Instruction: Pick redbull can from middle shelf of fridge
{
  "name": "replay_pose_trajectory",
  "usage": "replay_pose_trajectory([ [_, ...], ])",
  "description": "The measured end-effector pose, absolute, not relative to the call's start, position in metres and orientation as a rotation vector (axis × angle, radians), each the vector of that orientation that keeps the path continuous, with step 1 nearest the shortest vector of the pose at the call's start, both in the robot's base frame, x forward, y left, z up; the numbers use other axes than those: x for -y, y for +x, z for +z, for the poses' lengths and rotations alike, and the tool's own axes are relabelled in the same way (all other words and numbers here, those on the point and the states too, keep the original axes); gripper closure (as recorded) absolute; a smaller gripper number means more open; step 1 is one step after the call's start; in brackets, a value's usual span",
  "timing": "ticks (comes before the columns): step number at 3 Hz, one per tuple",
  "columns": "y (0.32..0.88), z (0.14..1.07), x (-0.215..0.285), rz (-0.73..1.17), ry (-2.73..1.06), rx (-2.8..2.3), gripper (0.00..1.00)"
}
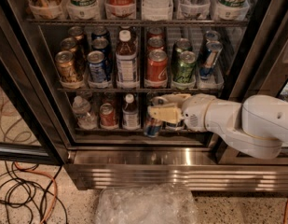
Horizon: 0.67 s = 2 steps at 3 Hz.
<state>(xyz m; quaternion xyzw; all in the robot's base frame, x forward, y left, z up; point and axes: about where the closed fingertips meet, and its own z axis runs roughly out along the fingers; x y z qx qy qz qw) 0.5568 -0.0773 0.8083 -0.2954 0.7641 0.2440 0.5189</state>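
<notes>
White two-finger gripper (154, 105), in from 3 o'clock, is clenched on top of slim blue-and-silver redbull can (152, 127). Can hangs tilted at gripper's 6 o'clock, over front rail of dark wire shelf (111, 130), prob. to clear neighbouring bottles.

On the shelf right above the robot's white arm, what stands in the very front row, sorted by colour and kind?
Gold can: 1
Blue can: 1
Red can: 1
Green can: 1
Slim redbull can: 1
Bottle: 1
Total: 6
The gripper is just below that shelf.
</notes>
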Motion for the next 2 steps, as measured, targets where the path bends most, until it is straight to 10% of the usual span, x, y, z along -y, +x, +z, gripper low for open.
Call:
replay_pose_trajectory([
  [2,0.5401,0.8085,0.0284,0.824,-0.794,-1.805,1.00],
])
